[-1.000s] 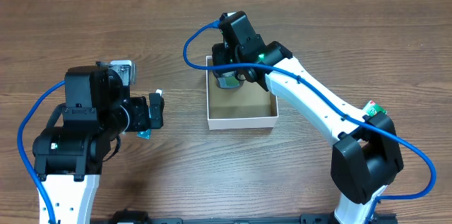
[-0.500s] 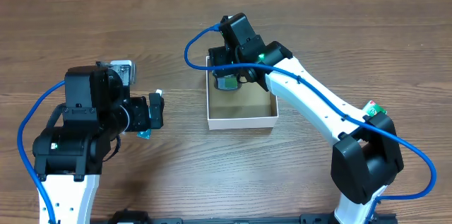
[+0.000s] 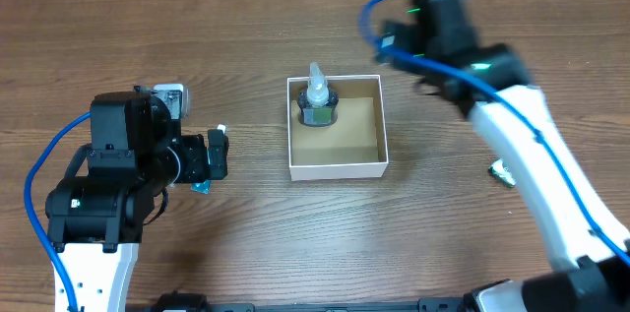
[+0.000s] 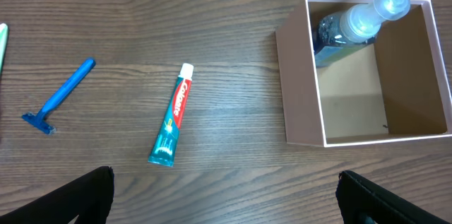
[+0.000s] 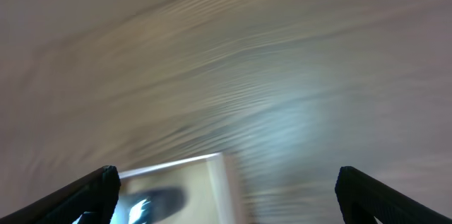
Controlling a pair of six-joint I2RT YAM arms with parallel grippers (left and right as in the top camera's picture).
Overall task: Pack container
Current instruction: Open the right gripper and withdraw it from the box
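Looks like a robot lab bench. Plain wood-grain table, left arm at 8 o'clock, right arm at 4 o'clock, blue cables looping off them, staged toothpaste and razor.

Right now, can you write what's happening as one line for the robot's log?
bottle: in container corner | right gripper: open, empty, away from container | left gripper: open, over toothpaste | razor: outside container
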